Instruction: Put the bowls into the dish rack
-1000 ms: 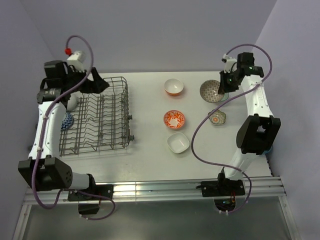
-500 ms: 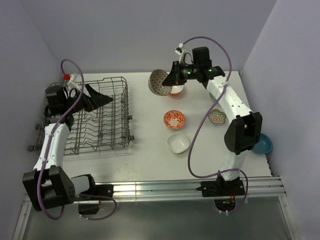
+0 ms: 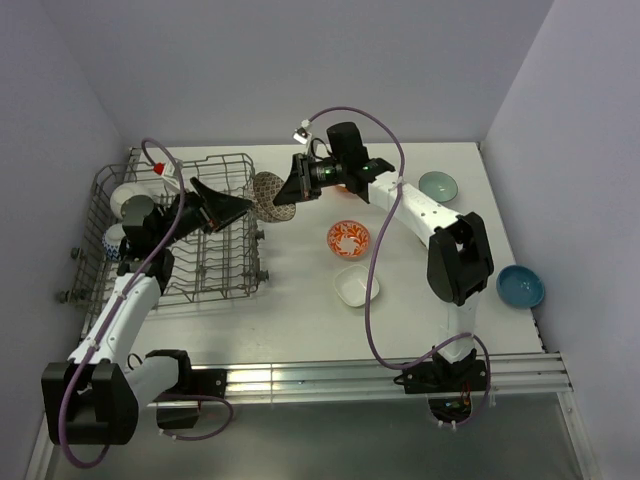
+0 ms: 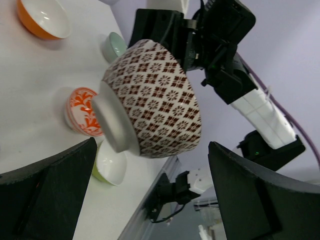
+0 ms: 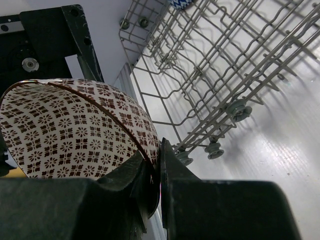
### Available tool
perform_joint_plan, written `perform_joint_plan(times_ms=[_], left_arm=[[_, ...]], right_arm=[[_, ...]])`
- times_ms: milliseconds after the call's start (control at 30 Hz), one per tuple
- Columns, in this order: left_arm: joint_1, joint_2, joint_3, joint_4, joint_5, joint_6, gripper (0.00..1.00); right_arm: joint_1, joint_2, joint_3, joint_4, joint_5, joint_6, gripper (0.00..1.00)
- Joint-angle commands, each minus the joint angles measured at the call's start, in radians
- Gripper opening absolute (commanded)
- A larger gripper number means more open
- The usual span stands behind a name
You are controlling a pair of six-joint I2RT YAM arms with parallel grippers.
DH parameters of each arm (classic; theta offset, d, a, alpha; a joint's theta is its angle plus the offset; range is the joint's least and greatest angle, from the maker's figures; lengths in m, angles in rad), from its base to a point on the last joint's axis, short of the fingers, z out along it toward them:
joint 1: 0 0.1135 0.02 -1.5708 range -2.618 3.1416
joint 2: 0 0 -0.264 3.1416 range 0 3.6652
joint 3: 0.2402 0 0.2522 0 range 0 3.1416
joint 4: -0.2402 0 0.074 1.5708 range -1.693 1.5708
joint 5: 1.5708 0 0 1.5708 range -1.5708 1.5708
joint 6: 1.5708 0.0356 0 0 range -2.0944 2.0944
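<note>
My right gripper (image 3: 285,192) is shut on the rim of a brown-and-white patterned bowl (image 3: 267,196) and holds it on its side in the air at the right edge of the dish rack (image 3: 190,262). In the right wrist view the jaws (image 5: 159,170) pinch the bowl's wall (image 5: 70,130). My left gripper (image 3: 236,207) is open over the rack and faces the bowl; in the left wrist view the bowl's foot (image 4: 150,100) is just ahead of the spread fingers (image 4: 260,195). White bowls (image 3: 126,201) and a blue-patterned bowl (image 3: 112,241) stand in the rack's far left.
On the table are a red-orange patterned bowl (image 3: 348,238), a square white bowl (image 3: 356,286), a pale green bowl (image 3: 438,185) and a blue bowl (image 3: 520,286). An orange bowl (image 4: 42,17) shows in the left wrist view. The rack's tines (image 5: 225,65) lie below the held bowl.
My right arm has swung left with the patterned bowl, from the far right of the table to the rack's right edge. My left gripper has moved right over the rack to face it.
</note>
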Motion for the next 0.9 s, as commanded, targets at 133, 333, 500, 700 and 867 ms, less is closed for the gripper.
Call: perform_joint_plan(times_ms=[133, 333, 500, 700, 867], left_arm=[[-0.061, 0.011, 0.01, 0.139, -0.08, -0.134, 0.99], [-0.104, 0.025, 0.053, 0.07, -0.097, -0.092, 1.0], [-0.123, 0.035, 0.074, -0.012, -0.103, -0.066, 0.97], [-0.13, 0.041, 0.107, -0.07, -0.111, -0.051, 0.89], [-0.138, 0.058, 0.124, -0.082, -0.109, -0.049, 0.91]], right_arm=[[0.025, -0.011, 0.014, 0.072, -0.011, 0.004, 0.0], [0.037, -0.005, 0.015, 0.053, 0.004, -0.019, 0.0], [0.044, 0.001, 0.017, 0.034, 0.024, -0.034, 0.0], [0.05, 0.001, 0.018, 0.017, 0.047, -0.051, 0.0], [0.057, 0.006, 0.029, 0.001, 0.06, -0.063, 0.0]])
